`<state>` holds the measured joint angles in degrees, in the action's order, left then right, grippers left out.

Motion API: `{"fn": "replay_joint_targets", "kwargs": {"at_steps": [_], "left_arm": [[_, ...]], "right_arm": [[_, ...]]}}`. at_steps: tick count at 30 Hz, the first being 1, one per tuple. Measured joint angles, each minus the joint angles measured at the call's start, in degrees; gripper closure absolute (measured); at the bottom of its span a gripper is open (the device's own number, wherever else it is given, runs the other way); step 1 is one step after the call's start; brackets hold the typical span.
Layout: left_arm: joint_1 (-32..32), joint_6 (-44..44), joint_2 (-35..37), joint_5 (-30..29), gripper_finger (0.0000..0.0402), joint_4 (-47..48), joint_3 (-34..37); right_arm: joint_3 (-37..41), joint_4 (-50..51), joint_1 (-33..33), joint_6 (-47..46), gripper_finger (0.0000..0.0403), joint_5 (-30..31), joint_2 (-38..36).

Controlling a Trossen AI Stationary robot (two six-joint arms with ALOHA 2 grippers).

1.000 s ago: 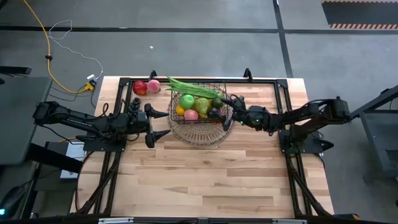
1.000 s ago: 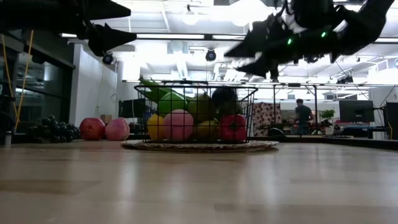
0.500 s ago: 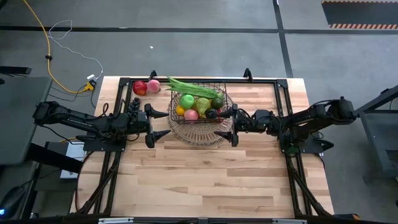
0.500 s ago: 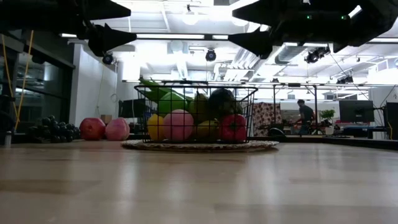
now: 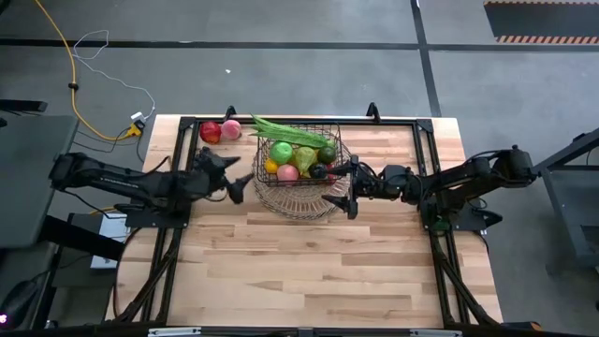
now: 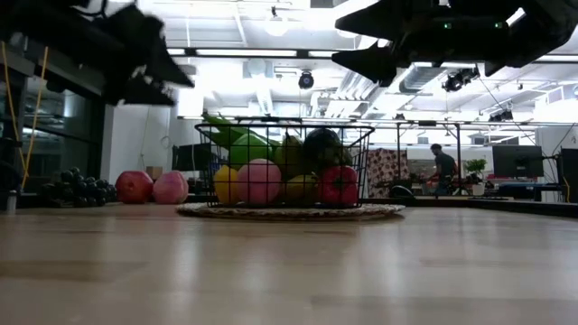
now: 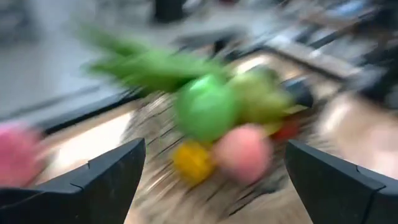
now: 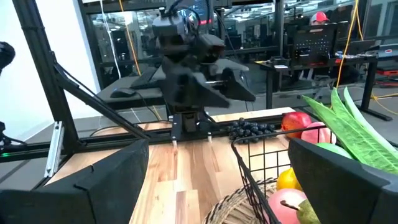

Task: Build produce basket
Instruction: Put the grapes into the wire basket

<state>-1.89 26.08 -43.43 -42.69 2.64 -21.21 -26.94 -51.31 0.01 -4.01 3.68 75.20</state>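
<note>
The dark wire basket stands on a round woven dish at the table's far middle. It holds produce: a green apple, pink, yellow and dark pieces, and long green pods lying over its far rim. A red apple, a pink fruit and dark grapes lie on the table to its left. My left gripper hovers open to the left of the basket, pointing at it. My right gripper hovers open at the basket's right side.
A black frame rail runs along the table's far edge and down both sides. The near half of the wooden table lies bare. In the low view a person stands far back in the room.
My left gripper has swung and rolled at the wrist, so it now points slantwise at the basket, staying open. My right gripper drew back from over the basket's right rim toward the near right, levelled out, then held still, open.
</note>
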Motion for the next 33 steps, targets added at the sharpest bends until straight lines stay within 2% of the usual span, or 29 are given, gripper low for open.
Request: {"fn": "replay_joint_targets", "kwargs": {"at_steps": [3, 5, 10, 16, 20, 25, 33], "left_arm": [[-3.4, 12.3, -3.9, -1.6, 0.0036, 17.8, -4.9], [-6.1, 19.1, -6.7, -2.1, 0.0036, 26.5, -6.3], [-14.3, 28.1, -14.3, -3.0, 0.0037, 38.4, -6.5], [-20.0, 29.3, -21.0, -5.4, 0.0037, 39.1, -6.5], [-21.1, 30.8, -23.7, -8.7, 0.0037, 39.4, -6.5], [-21.1, 33.8, -26.8, -9.6, 0.0037, 39.8, -6.1], [-22.7, 47.8, -28.7, -8.7, 0.0037, 43.0, -1.3]], "right_arm": [[0.0, 0.0, 0.0, 0.0, 0.0029, 0.2, 0.0], [0.0, 0.0, 0.0, 0.0, 0.0029, 0.2, 0.0], [0.0, 0.1, 0.0, -0.4, 0.0029, 0.2, 0.0], [0.0, 0.9, 0.0, -0.5, 0.0029, 1.5, 0.0], [0.0, 1.1, 0.0, -0.5, 0.0029, 2.5, 0.0], [0.0, 1.1, 0.0, -1.3, 0.0029, 2.6, 0.0], [0.0, 0.9, 0.0, -1.5, 0.0029, 2.7, 0.0]]}}
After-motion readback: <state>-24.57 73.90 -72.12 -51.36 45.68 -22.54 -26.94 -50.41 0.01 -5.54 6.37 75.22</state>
